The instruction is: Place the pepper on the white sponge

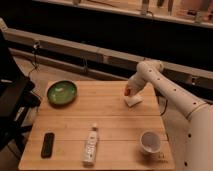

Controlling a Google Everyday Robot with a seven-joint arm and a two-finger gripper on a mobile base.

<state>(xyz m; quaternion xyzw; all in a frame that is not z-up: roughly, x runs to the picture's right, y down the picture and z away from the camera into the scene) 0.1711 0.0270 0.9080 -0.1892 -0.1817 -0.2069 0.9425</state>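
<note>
The white sponge lies flat near the table's far right edge. The pepper shows as a tiny red-orange spot at the tip of my gripper, just above the sponge's left part. My white arm reaches in from the right and bends down to that spot. Whether the pepper touches the sponge I cannot tell.
A green plate sits at the table's far left. A white bottle lies at the front middle, a black remote-like object at the front left, a white cup at the front right. The wooden table has a dark chair to its left.
</note>
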